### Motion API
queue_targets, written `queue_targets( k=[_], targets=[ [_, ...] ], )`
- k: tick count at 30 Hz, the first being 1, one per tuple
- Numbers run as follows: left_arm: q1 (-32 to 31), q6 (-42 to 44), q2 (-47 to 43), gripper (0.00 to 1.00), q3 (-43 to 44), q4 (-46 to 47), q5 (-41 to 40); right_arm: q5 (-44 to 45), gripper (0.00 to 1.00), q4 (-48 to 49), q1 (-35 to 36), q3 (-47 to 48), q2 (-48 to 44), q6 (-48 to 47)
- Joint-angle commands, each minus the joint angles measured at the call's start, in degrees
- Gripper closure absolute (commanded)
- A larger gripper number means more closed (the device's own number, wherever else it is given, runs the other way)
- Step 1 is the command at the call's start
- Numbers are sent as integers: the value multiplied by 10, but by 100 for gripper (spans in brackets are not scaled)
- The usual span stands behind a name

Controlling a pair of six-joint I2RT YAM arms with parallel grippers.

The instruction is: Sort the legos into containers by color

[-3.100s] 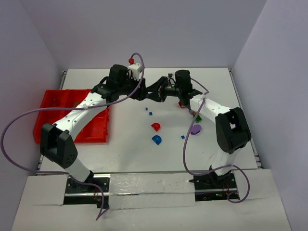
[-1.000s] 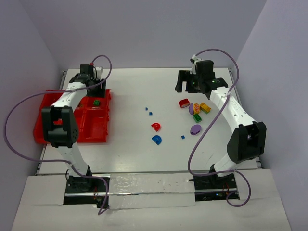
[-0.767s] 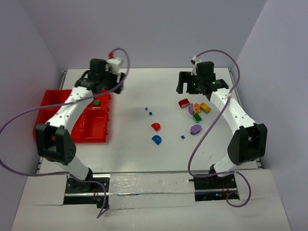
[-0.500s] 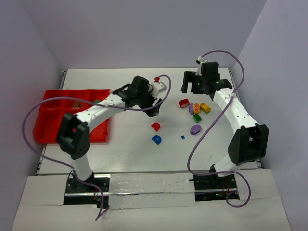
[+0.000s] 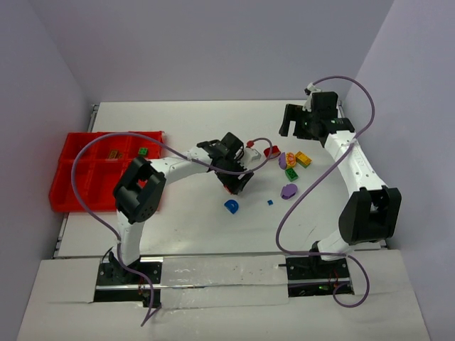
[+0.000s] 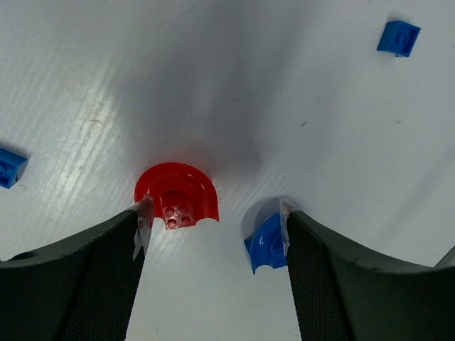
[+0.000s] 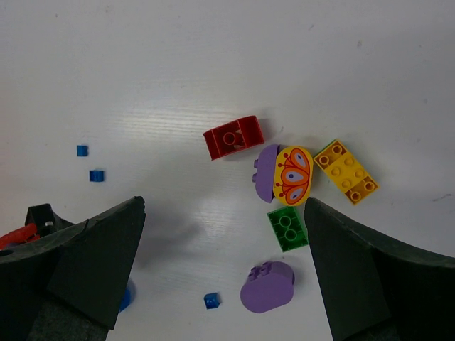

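My left gripper [image 5: 235, 182] [image 6: 215, 217] hangs open, low over the middle of the table. A red arch lego [image 6: 175, 204] lies just ahead of its left finger, touching neither finger that I can see. A blue arch [image 6: 266, 243] [image 5: 231, 206] rests beside the right finger. My right gripper [image 5: 295, 125] [image 7: 222, 206] is open and empty, high at the back right above a cluster: red block [image 7: 233, 137], purple piece [image 7: 265, 172], butterfly piece [image 7: 292, 175], yellow block [image 7: 346, 170], green block [image 7: 287, 228], round purple piece [image 7: 267, 286]. The red containers [image 5: 78, 186] stand at the left, with a green lego [image 5: 143, 151] in one compartment.
Tiny blue bits lie scattered: one [image 6: 398, 37] ahead of the left gripper, one [image 6: 11, 167] to its left, one [image 7: 210, 300] near the round purple piece. A small dark orange piece [image 5: 113, 153] sits in another compartment. A purple cable [image 5: 92, 145] loops over the containers.
The left arm has swung from the containers to the table's middle and come down over the red arch, its jaws a bit wider. The right gripper has drifted right.
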Motion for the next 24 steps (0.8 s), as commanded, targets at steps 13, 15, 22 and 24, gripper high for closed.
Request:
queue_targets(
  k=[13, 15, 22, 24],
  targets=[
    [-9, -12, 20, 37, 11, 1, -73, -12, 0, 0, -4, 0, -13, 2],
    [-11, -10, 19, 38, 7, 2, -75, -12, 0, -1, -4, 0, -12, 2],
    [-12, -2, 4, 54, -11, 0, -103, -12, 0, -2, -6, 5, -4, 4],
    [-12, 1, -7, 60, -11, -4, -110, -14, 0, -3, -6, 8, -1, 4]
  ],
)
